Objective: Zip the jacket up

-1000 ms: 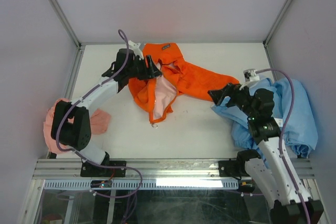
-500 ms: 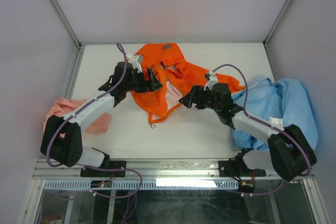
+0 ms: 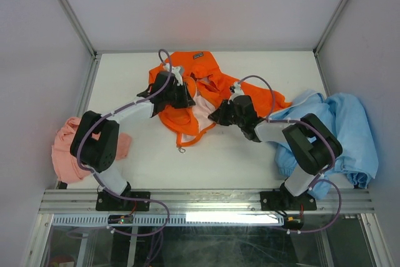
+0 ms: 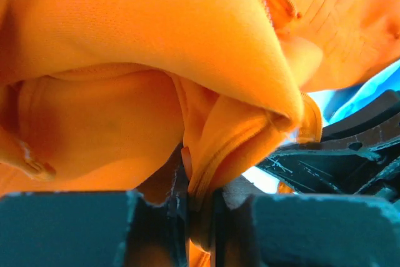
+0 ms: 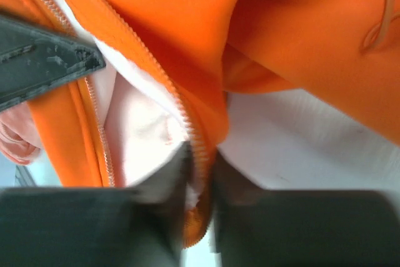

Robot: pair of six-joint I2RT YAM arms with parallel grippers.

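The orange jacket (image 3: 209,82) lies crumpled and unzipped at the back middle of the table, its pale lining showing. My left gripper (image 3: 185,99) sits on its left front edge; in the left wrist view the gripper (image 4: 200,201) is shut on a fold of orange fabric (image 4: 156,35). My right gripper (image 3: 216,115) is at the right front edge; in the right wrist view it (image 5: 201,176) is shut on the edge that carries the zipper teeth (image 5: 181,107). A zipper pull ring (image 3: 182,149) lies at the jacket's near tip.
A light blue garment (image 3: 350,129) is heaped at the right, under the right arm. A salmon-pink cloth (image 3: 62,154) lies at the left edge by the left arm's base. White walls with metal posts enclose the table (image 3: 250,154).
The right arm swung from the blue garment over to the jacket. Both grippers moved onto the jacket's front edges and closed on them. The jacket's lower part has bunched a little.
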